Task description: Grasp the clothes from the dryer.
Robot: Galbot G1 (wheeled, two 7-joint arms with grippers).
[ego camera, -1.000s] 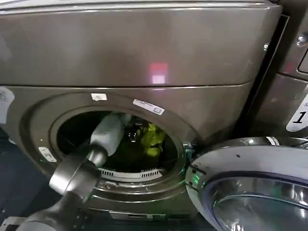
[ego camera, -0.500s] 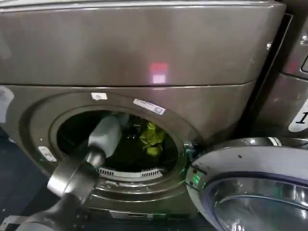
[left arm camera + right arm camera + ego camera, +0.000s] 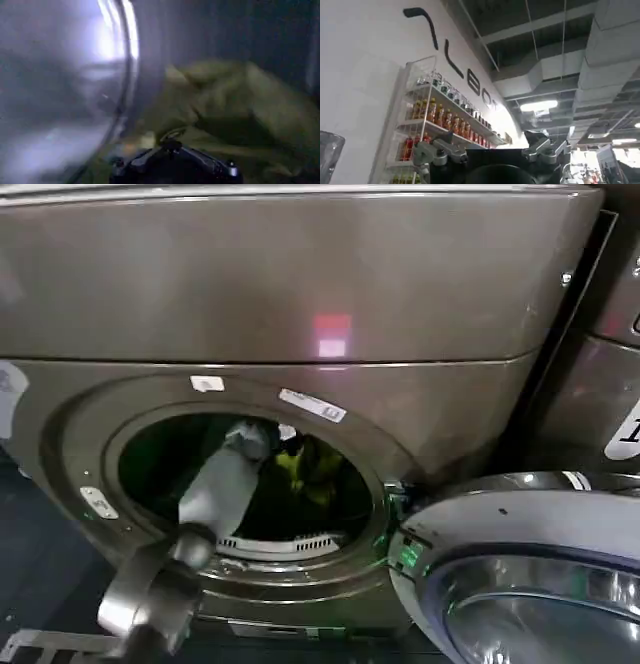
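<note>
The dryer (image 3: pixel 300 334) stands with its door (image 3: pixel 520 574) swung open to the right, so the left arm reaches through the round port. Far inside the drum lie the clothes (image 3: pixel 305 464). The left wrist view brings the fabric right up against the left pincer (image 3: pixel 172 150); whether it is clenched I cannot tell. The right pincer (image 3: pixel 492 152) points up at the ceiling, apparently released.

The robot's left arm (image 3: pixel 215 484) was a pale grey tube joined to a rounded metallic-silver elbow housing; its left gripper (image 3: pixel 172 160) showed black, glossy linkages, and the right gripper (image 3: pixel 492 155) had grey-black hinged brackets with small screws.
</note>
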